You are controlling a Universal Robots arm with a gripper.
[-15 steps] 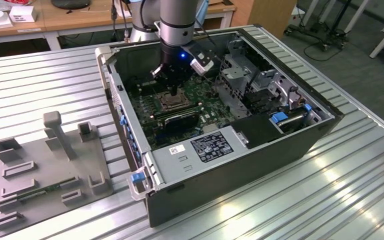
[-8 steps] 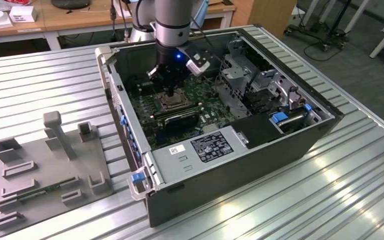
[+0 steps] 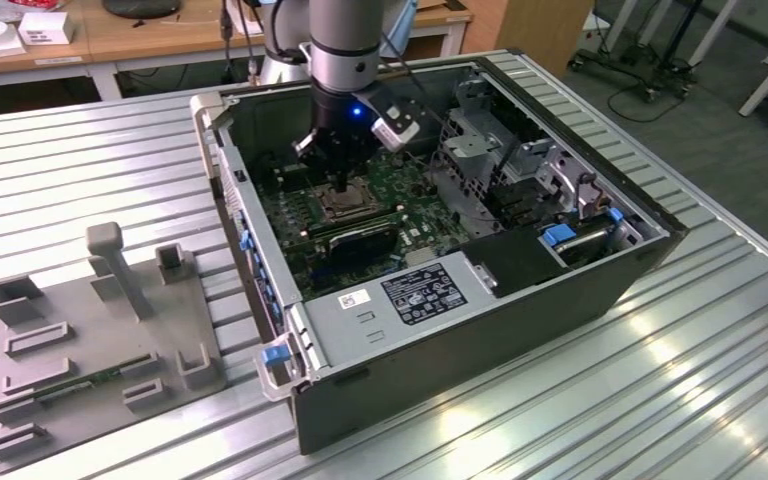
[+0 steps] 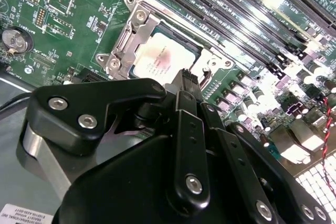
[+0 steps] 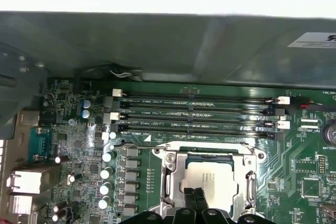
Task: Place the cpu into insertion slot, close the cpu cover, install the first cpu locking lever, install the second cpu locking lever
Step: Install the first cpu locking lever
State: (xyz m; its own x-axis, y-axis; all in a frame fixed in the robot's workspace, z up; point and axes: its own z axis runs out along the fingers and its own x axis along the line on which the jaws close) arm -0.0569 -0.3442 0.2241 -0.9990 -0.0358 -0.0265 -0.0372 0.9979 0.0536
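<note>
Now: pincer (image 4: pixel 185 75) shut, poised over the seated cpu (image 4: pixel 163 59)

Down on the ribbed table (image 3: pixel 91 170) sits the opened computer case (image 3: pixel 491 330), and the arm (image 3: pixel 351 40) reaches straight into it. Pincer fingers are pressed together, gripping nothing, tips just above the insertion slot (image 3: pixel 344 208) on the green board (image 4: pixel 79 3). The cpu cover (image 4: pixel 128 36) lies flat, and the cpu sits inside its window.
</note>
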